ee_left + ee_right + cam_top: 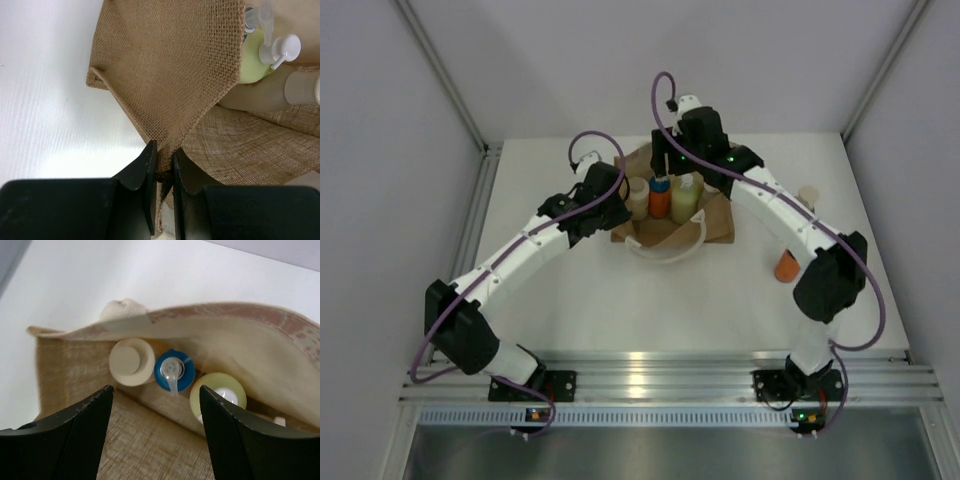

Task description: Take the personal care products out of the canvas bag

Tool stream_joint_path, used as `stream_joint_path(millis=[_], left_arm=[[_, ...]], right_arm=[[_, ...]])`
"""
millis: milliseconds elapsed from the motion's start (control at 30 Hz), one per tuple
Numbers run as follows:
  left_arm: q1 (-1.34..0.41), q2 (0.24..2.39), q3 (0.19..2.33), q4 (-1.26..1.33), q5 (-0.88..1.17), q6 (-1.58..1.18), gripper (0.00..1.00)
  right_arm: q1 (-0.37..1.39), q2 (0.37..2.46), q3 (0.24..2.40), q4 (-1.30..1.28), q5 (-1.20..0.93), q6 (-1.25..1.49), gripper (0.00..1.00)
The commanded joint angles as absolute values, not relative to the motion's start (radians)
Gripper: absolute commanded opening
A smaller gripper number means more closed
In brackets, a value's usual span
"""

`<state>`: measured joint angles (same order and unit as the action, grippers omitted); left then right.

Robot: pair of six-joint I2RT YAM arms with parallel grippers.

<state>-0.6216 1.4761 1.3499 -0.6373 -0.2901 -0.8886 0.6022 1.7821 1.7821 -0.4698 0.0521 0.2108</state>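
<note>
The canvas bag (pixel 715 215) is sitting on the desk (pixel 570 300) towards the middle of its far edge, with its mouth gaping and one white looped handle (pixel 665 252) curving out on the near side. Three of the personal care products are standing upright in a row inside it: a cream bottle (pixel 637 197) on the left, an orange bottle with a blue cap (pixel 660 196) in the middle and a yellow-green bottle (pixel 685 198) on the right, each touching or just beside the next. In the right wrist view their tops are showing from above, cream cap (pixel 131 361), blue cap (pixel 174 371) and pale green shoulder (pixel 218 392), tucked under the bag's lifted pale rim. The left gripper (pixel 612 212) is pinching the bag's left edge; in the left wrist view its jaws are clamping a fold of the woven cloth (pixel 165 65) between them. The right gripper (pixel 665 158) is hovering over the far side of the bag's mouth, jaws standing apart with nothing between them. Outside the bag, a second orange bottle (pixel 787 266) is standing on the desk's right side, partly hidden by the right arm, and a pale tan bottle (pixel 807 195) is sitting farther back on that same side.
</note>
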Motion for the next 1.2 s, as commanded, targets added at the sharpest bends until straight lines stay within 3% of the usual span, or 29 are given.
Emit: stream_joint_path(millis=[0, 467, 600, 800, 1033, 1167], left_arm=[[-0.621, 1.482, 1.321, -0.721, -0.278, -0.914, 0.0], [-0.609, 1.512, 1.339, -0.719, -0.247, -0.884, 0.0], [-0.604, 1.514, 1.344, -0.721, -0.249, -0.87, 0.0], [-0.597, 1.522, 1.348, -0.719, -0.238, -0.851, 0.0], [-0.586, 1.52, 1.35, -0.719, -0.232, -0.835, 0.0], [-0.583, 1.526, 1.358, -0.721, -0.226, -0.822, 0.0]], right_arm=[[0.614, 1.9, 1.917, -0.541, 0.097, 0.153, 0.68], [0.604, 2.097, 1.997, -0.552, 0.114, 0.123, 0.63], [0.6, 2.109, 1.996, -0.549, 0.11, 0.111, 0.49], [0.6, 2.126, 2.002, -0.515, 0.098, 0.097, 0.41], [0.6, 2.148, 2.0, -0.5, 0.069, 0.097, 0.39], [0.6, 2.135, 1.985, -0.465, 0.063, 0.083, 0.16]])
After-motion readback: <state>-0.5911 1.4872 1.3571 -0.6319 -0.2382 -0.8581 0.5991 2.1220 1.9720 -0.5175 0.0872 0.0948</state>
